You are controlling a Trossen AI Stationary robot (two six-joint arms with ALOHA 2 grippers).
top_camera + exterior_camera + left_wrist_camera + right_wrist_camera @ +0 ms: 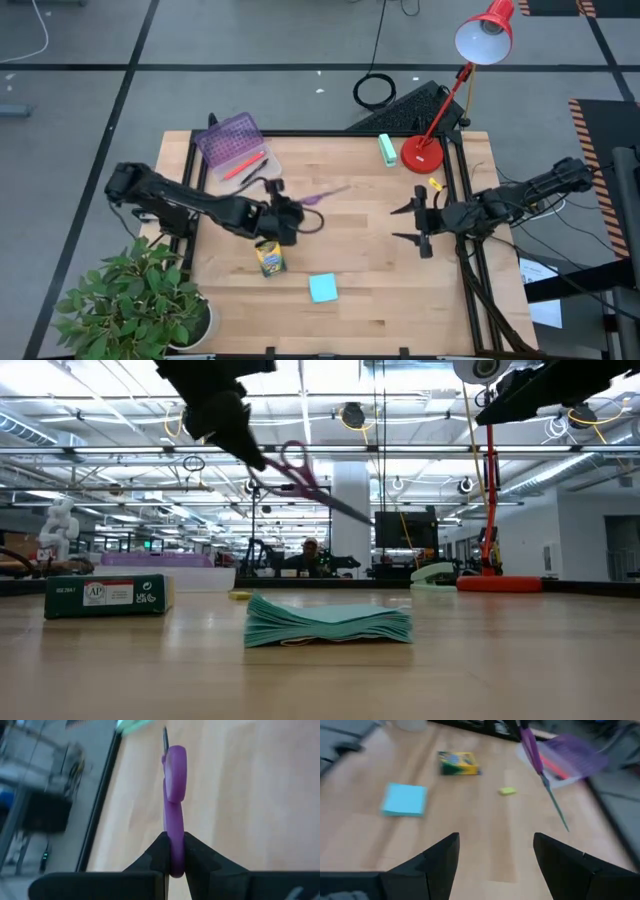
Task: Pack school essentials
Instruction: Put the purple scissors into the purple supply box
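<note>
My left gripper (287, 214) is shut on the purple-handled scissors (325, 195), which hang high over the table's middle (300, 468). The yellow-green crayon box (270, 258) lies flat just near of that gripper. The light-blue sticky-note pad (323, 288) rests flat toward the near edge. A tiny yellow eraser (507, 791) lies on the wood beyond them. An orange pencil and a black pen (245, 165) lie at the edge of a purple case (230, 140) at the far left. My right gripper (418, 222) hovers open at the right, with nothing between its fingers (440, 860). My left gripper pinches the scissors' purple handle end (174, 855) between its two fingers, with the handle edge-on between them. The fingers come from the table's left and lie roughly along the scissors. The scissors are lifted clear, blades (340, 505) slanting down and away toward the right.
A red desk lamp (422, 152) stands at the far right with a mint-green block (387, 148) beside it. A potted plant (140, 300) sits at the near left corner. Bare wood lies between the two grippers.
</note>
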